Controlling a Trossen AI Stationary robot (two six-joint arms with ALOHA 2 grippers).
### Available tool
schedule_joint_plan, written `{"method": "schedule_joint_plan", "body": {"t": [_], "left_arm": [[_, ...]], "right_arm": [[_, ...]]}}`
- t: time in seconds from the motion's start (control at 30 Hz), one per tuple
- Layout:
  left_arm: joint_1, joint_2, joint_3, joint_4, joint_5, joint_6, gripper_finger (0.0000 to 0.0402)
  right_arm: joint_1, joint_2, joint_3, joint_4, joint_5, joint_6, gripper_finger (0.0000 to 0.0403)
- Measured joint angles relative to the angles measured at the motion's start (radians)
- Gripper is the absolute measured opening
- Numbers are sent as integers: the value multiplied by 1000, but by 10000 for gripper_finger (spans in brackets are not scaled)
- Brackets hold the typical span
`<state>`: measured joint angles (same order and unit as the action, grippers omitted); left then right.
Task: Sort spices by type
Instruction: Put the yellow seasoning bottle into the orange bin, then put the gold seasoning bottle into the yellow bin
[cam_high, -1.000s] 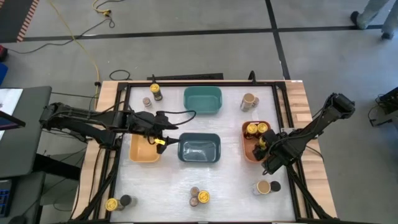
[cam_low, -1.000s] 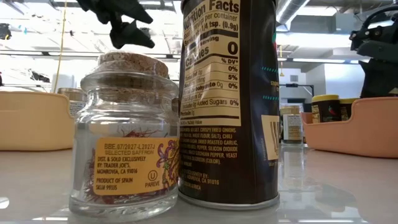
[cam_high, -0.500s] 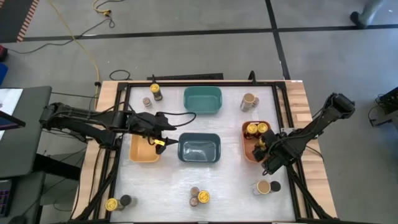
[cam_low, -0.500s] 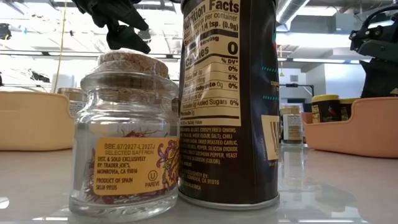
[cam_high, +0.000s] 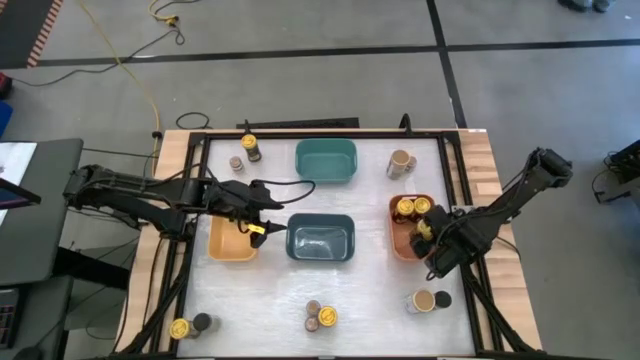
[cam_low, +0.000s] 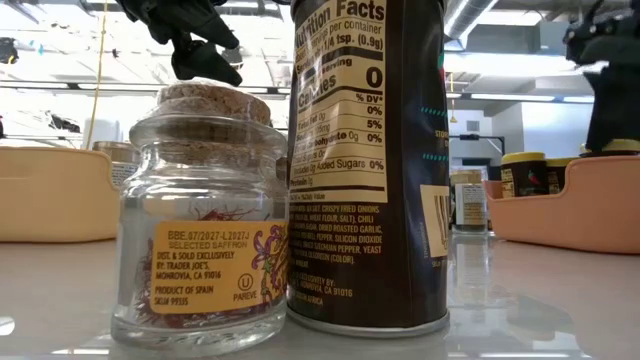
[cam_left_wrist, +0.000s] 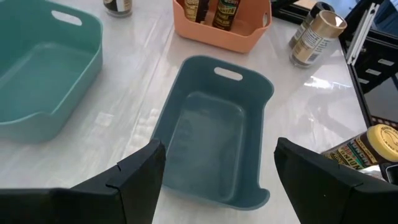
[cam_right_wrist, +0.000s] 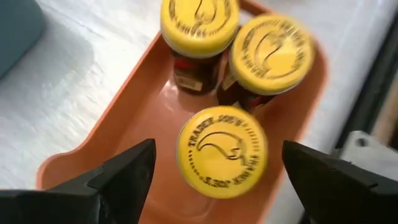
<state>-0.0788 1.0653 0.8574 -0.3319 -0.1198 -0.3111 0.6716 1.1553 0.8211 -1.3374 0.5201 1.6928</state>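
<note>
Three yellow-lidded jars (cam_right_wrist: 222, 151) stand upright in the orange bin (cam_high: 398, 240). My right gripper (cam_right_wrist: 227, 186) hangs open above that bin, one finger on either side of the nearest jar and apart from it. My left gripper (cam_left_wrist: 217, 180) is open over the dark-blue bin (cam_left_wrist: 211, 137), which holds nothing. Other jars stand on the table: a yellow-lidded one (cam_high: 250, 147) and a small brown-topped one (cam_high: 236, 163) at the far left, and a tan-topped one (cam_high: 400, 160) at the far right. A cluster (cam_high: 320, 316) stands at the near edge. Pairs stand at the near left (cam_high: 190, 325) and near right (cam_high: 430, 300).
The teal bin (cam_high: 325, 162) sits at the far middle. The yellow bin (cam_high: 232, 245) lies under my left arm. A cork-topped glass jar (cam_low: 200, 220) and a tall dark jar (cam_low: 365, 160) fill the low view. Bare table lies between the bins and the near jars.
My right gripper has risen a little above the orange bin, and a yellow lid now shows under it in the low view. My left gripper shifted slightly over the dark-blue bin early on and then kept still.
</note>
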Motion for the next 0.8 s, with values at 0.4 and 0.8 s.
{"method": "schedule_joint_plan", "body": {"t": [0.4,0.8], "left_arm": [[0,0,0,5,0,0,289],[0,0,0,18,0,0,289]], "right_arm": [[-32,1,336,-218,0,77,376],[-93,2,423,-190,0,88,376]]}}
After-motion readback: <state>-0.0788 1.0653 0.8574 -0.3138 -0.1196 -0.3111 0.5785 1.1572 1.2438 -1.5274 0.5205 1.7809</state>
